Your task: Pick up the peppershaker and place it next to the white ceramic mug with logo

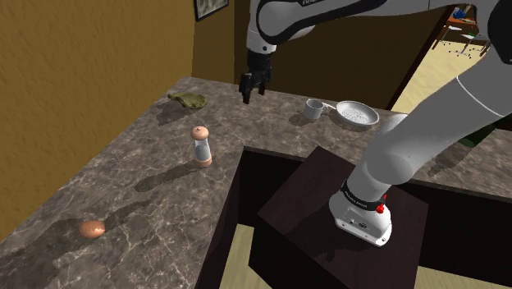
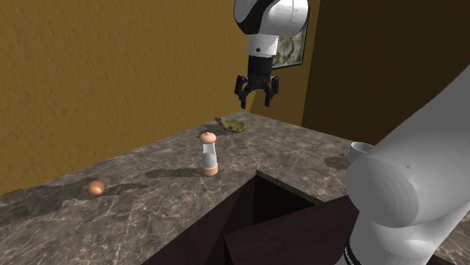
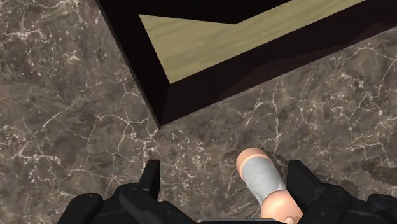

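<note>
At the lower left of the shoulder view, a small brownish egg-shaped thing [image 1: 92, 229] lies on the dark, veined worktop [image 1: 123, 181]. To its right, about the middle of the left half of the frame, the pepper shaker [image 1: 201, 145] stands upright with pale terracotta cap and base and a grey body. It stands alone, well apart from everything else. Up and behind it, near the ochre wall, lies a flat olive-green lump [image 1: 188, 100].

Right of that, near the top centre, the pincer [image 1: 253, 86] hangs above the worktop, pointing down, well clear of the shaker. Further right a pale grey mug [image 1: 314, 108] sits just beside a white bowl [image 1: 358, 113]. No logo can be made out on the mug. The dark stand [image 1: 328, 213] fills the lower right, set in a cut-out of the worktop.

In the second exterior view the order is the same: the egg-shaped thing [image 2: 95, 187] at the left, then the shaker [image 2: 209, 153], the green lump [image 2: 230, 125], the pincer [image 2: 258, 94] high at centre, and the mug [image 2: 361, 153] at the right edge of the worktop.

In the wrist view the pincer [image 3: 226, 191] is released. Its fingers [image 3: 151, 181] stand wide apart, and the shaker [image 3: 262, 181] on the worktop beyond shows between them, touched by neither.
</note>
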